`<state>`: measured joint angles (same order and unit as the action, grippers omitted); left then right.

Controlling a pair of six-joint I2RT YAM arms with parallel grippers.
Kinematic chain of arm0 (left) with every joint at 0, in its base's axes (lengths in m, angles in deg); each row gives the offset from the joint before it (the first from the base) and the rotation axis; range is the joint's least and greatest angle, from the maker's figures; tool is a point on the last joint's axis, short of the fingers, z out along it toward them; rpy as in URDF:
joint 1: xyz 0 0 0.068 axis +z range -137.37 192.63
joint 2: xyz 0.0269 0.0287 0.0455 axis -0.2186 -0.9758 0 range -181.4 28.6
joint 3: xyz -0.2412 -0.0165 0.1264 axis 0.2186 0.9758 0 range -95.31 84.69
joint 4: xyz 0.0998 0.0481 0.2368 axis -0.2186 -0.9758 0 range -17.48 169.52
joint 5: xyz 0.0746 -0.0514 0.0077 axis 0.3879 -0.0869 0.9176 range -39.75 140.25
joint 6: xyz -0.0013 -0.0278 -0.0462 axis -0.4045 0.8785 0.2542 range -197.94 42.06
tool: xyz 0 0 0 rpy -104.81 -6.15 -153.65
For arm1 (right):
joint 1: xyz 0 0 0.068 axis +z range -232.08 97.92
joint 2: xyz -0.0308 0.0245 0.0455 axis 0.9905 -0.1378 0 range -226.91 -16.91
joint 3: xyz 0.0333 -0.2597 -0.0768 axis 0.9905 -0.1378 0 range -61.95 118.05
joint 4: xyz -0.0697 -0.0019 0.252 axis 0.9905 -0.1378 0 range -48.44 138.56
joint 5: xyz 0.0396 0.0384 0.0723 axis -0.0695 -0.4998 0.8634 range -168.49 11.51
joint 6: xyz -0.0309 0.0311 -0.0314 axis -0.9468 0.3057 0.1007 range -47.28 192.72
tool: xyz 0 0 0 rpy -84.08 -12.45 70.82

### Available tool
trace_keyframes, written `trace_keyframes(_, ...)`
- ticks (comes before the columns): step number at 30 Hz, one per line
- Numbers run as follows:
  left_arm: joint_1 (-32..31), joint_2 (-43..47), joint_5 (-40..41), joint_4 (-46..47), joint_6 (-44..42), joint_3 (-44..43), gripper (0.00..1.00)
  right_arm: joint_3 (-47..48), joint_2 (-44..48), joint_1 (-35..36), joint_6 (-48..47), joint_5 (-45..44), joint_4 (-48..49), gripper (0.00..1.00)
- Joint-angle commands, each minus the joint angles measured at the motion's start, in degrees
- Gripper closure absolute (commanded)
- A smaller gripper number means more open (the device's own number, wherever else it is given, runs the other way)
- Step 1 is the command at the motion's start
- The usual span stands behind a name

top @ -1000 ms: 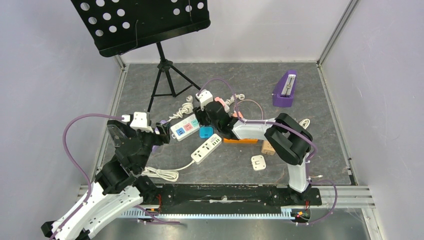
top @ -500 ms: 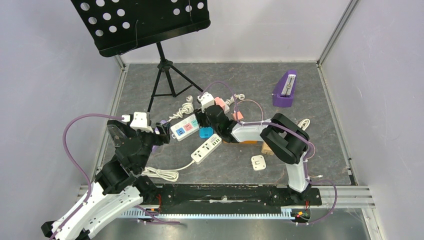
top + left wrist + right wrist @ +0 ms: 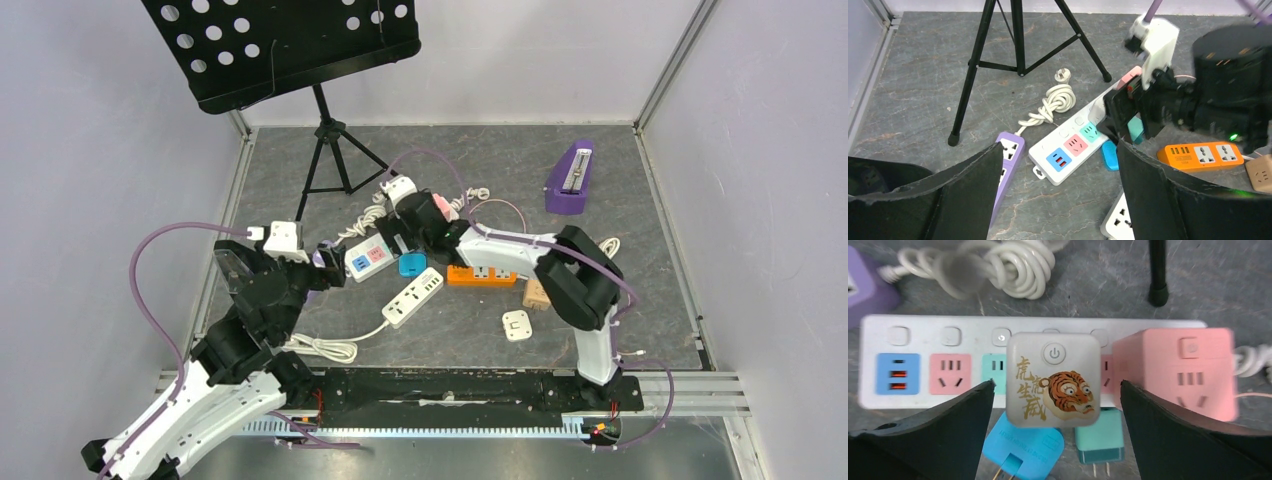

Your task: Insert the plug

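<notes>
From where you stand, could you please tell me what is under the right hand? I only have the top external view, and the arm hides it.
Observer: A white cube adapter with a tiger print, sitting on the face of the white power strip.
Operator: Is the hand gripping it?
Observer: No. The right hand is open; its fingers stand clear of the cube on both sides.
Operator: Is anything loose nearby?
Observer: A teal plug lies on the table beside the strip, next to the blue plug, just below the cube in the right wrist view.
</notes>
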<state>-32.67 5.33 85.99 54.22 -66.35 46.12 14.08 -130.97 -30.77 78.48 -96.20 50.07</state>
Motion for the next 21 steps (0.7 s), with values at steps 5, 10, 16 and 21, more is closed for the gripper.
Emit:
trace_keyframes(5,0.10,-2.62,-5.31,-3.03,8.48,-2.33,0.10,-0.87,20.44,-1.91,0.62,2.05,-12.81,0.04)
trace_keyframes(10,0.12,-3.75,-10.29,-4.49,11.95,-1.83,0.10,-13.76,32.85,-5.15,6.68,-7.08,-21.71,0.06)
trace_keyframes(16,0.12,-2.92,-12.72,-4.45,14.19,-0.19,0.10,-30.90,48.71,-10.01,11.25,-14.03,-24.71,0.02)
trace_keyframes(21,0.12,-1.65,-13.73,-2.61,14.68,1.65,0.11,-38.28,54.84,-12.61,16.94,-16.32,-26.85,0.02)
